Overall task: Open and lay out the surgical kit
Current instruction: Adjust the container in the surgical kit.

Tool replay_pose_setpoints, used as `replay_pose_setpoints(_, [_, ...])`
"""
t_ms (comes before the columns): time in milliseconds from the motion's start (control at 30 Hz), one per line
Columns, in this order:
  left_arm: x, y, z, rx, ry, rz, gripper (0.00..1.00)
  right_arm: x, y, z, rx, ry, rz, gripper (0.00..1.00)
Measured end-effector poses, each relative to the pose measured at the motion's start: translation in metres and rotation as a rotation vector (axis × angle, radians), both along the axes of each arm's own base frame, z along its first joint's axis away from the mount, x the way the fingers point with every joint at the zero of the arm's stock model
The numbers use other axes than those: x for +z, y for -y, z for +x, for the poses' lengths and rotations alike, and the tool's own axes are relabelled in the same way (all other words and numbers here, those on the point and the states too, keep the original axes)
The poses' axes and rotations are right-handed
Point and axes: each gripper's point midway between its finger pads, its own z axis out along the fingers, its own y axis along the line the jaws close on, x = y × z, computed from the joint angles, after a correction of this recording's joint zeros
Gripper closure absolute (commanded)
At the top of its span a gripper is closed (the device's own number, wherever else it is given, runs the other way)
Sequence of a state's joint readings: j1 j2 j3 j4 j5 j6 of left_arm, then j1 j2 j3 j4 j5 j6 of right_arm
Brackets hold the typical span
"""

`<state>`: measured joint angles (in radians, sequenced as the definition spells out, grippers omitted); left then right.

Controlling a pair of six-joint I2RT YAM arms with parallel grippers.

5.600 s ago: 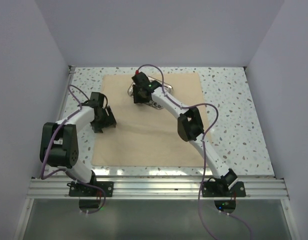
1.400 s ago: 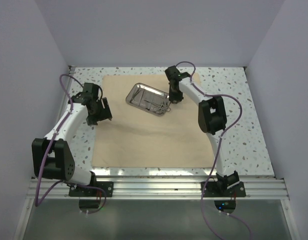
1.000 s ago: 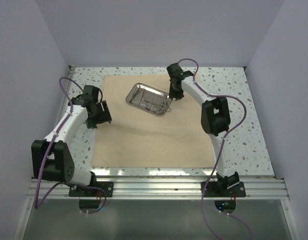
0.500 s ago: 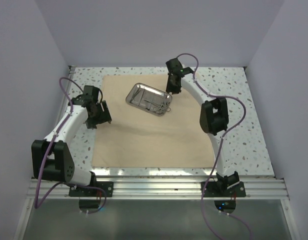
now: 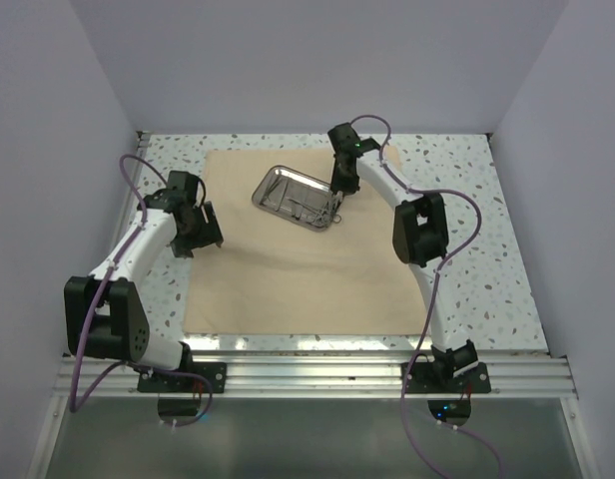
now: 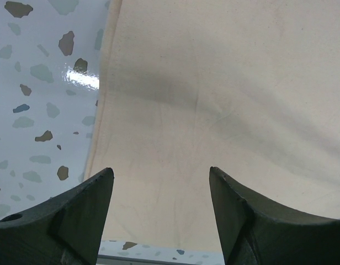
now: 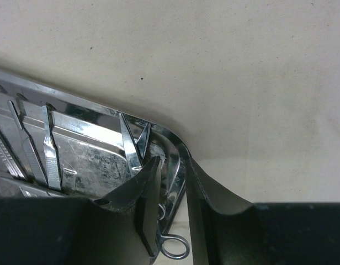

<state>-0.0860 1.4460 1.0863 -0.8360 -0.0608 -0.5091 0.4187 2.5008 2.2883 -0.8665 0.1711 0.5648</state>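
Observation:
The beige-tan cloth wrap [image 5: 298,269] lies spread flat on the table. The shiny steel tray [image 5: 275,186] sits on its far half with slim silver instruments [image 5: 309,207] inside. My right gripper [image 5: 337,188] is at the tray's right corner. In the right wrist view the right gripper [image 7: 174,161] straddles the tray rim [image 7: 76,110], one finger inside and one outside, closed onto it. Tweezers [image 7: 48,146] and a scissor ring [image 7: 175,247] show there. My left gripper [image 5: 196,232] is open and empty over the cloth's left edge [image 6: 101,138].
The terrazzo table top [image 5: 467,230] borders the cloth on all sides and shows in the left wrist view [image 6: 43,99]. Grey walls enclose the table on three sides. An aluminium rail [image 5: 307,374] with both arm bases runs along the near edge.
My right gripper has moved off the tray's middle to its right corner and closed over the rim. The left gripper has risen over the cloth's left edge. The tray has shifted slightly toward the near edge.

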Motion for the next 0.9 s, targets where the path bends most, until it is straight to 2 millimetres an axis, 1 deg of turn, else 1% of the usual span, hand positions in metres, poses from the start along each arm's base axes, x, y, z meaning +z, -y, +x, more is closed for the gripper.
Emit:
replay_pose_setpoints(367, [-0.005,-0.001,0.000,0.002,-0.017,0.008,0.26,-0.004,0.003,-0.005,-0.007,-0.014,-0.018,0.71])
replay_pose_setpoints(500, [-0.007,-0.001,0.000,0.002,-0.026,0.008,0.26,-0.006,0.004,-0.006,-0.009,-0.020,-0.022,0.75])
replay_pose_setpoints(633, [-0.008,-0.001,0.000,0.002,-0.029,0.009,0.27,-0.003,0.006,-0.008,-0.021,-0.006,-0.018,0.72])
replay_pose_setpoints(733, [-0.008,-0.001,-0.001,0.003,-0.029,0.009,0.26,0.009,0.011,-0.017,-0.022,-0.001,-0.018,0.71])
replay_pose_setpoints(900, [-0.008,-0.001,0.000,0.003,-0.029,0.009,0.27,0.045,0.011,-0.010,-0.030,0.071,0.007,0.70])
